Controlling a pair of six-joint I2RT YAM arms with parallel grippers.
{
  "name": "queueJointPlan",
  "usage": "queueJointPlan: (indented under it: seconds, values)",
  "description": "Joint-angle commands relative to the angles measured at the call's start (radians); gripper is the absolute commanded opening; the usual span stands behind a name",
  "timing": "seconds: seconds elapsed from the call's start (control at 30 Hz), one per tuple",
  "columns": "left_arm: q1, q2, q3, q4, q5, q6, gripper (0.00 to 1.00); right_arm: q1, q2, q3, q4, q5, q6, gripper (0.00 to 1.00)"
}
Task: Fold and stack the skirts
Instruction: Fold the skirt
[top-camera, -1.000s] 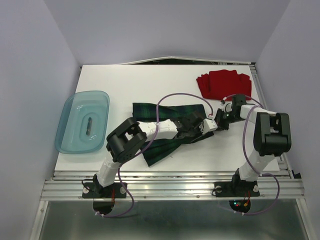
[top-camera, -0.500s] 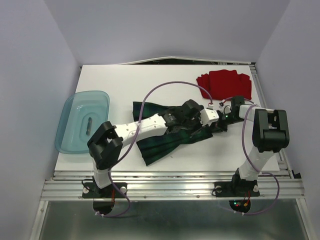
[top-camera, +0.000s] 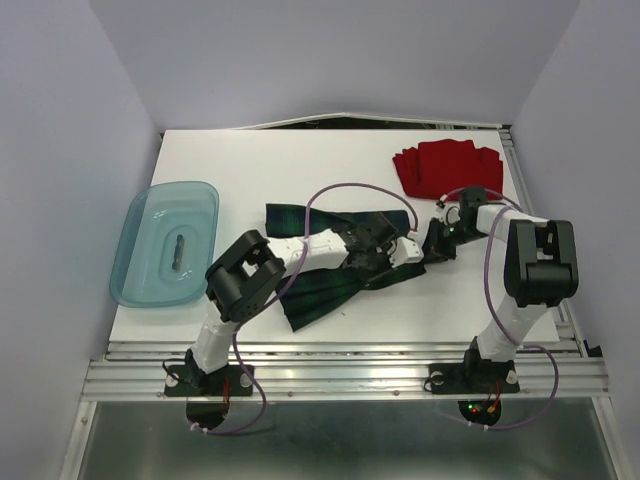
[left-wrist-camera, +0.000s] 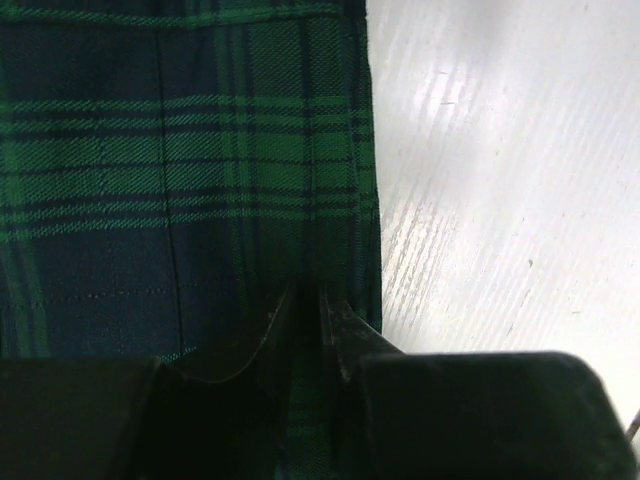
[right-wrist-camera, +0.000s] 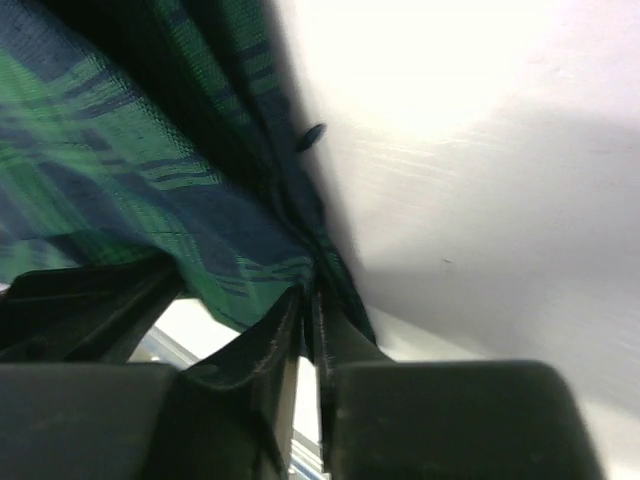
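Observation:
The green-and-navy plaid skirt (top-camera: 316, 290) lies bunched at the middle of the white table (top-camera: 300, 165). My left gripper (top-camera: 392, 252) is slightly open at its right part. In the left wrist view the gripper (left-wrist-camera: 305, 296) is over plaid cloth (left-wrist-camera: 200, 150) near its edge. My right gripper (top-camera: 433, 243) is just to the right of the left one. In the right wrist view the gripper (right-wrist-camera: 309, 291) is shut on a lifted edge of the plaid cloth (right-wrist-camera: 120, 170). The red skirt (top-camera: 445, 165) lies folded at the back right, apart from both grippers.
A translucent teal tub (top-camera: 150, 215) with a small dark object (top-camera: 179, 250) inside sits at the table's left edge. Purple cables loop over both arms. The metal frame rail (top-camera: 350, 375) runs along the near edge. Grey walls enclose the table.
The left arm stretched out toward the back right half a second ago, then drew back. The left gripper opened slightly and the right one stayed nearly shut on the plaid skirt, whose right edge stayed about where it was.

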Motion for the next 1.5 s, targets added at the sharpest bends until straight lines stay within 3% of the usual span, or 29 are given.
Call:
queueJointPlan:
  seconds: [0.0,0.1,0.2,0.3,0.43,0.67,0.93,1.13,1.23,1.27,1.4,1.43,1.47]
  values:
    - [-0.008,-0.007,-0.066,-0.047,0.032,0.088,0.26,0.002,-0.028,0.112,-0.104,0.082,-0.067,0.21]
    - [-0.008,-0.013,-0.103,-0.023,0.021,0.108,0.26,0.002,-0.080,0.172,-0.127,0.096,-0.073,0.47]
    - [-0.010,-0.027,-0.134,0.003,0.026,0.117,0.26,0.002,-0.102,0.287,-0.135,0.074,-0.058,0.58]
    - [-0.012,-0.042,-0.143,0.013,0.024,0.122,0.26,0.002,-0.097,0.375,-0.119,0.002,0.003,0.56]
    - [-0.018,-0.054,-0.156,0.026,0.001,0.116,0.26,0.033,-0.070,0.372,-0.077,-0.079,0.077,0.53]
    - [-0.024,-0.056,-0.159,0.031,-0.014,0.106,0.27,0.145,-0.044,0.208,0.028,-0.156,0.140,0.51]
    - [-0.024,-0.160,-0.120,-0.065,-0.023,0.070,0.30,0.157,0.050,0.103,0.014,-0.038,0.012,0.45]
    - [-0.004,-0.378,-0.140,-0.260,-0.034,0.054,0.44,0.157,0.107,0.076,0.014,0.033,-0.029,0.42]
    - [0.019,-0.496,-0.231,-0.303,-0.063,0.070,0.53,0.157,0.107,0.071,0.012,0.043,-0.035,0.42]
    - [0.019,-0.522,-0.260,-0.306,-0.080,0.083,0.63,0.157,0.107,0.071,0.014,0.046,-0.037,0.42]
    - [0.019,-0.628,-0.418,-0.306,-0.148,0.126,0.69,0.157,0.102,0.054,0.014,0.062,-0.041,0.42]
    - [0.019,-0.633,-0.436,-0.308,-0.149,0.129,0.83,0.157,0.102,0.053,0.012,0.066,-0.041,0.42]
    - [0.019,-0.637,-0.477,-0.294,-0.149,0.116,0.84,0.157,0.098,0.048,0.014,0.075,-0.046,0.42]
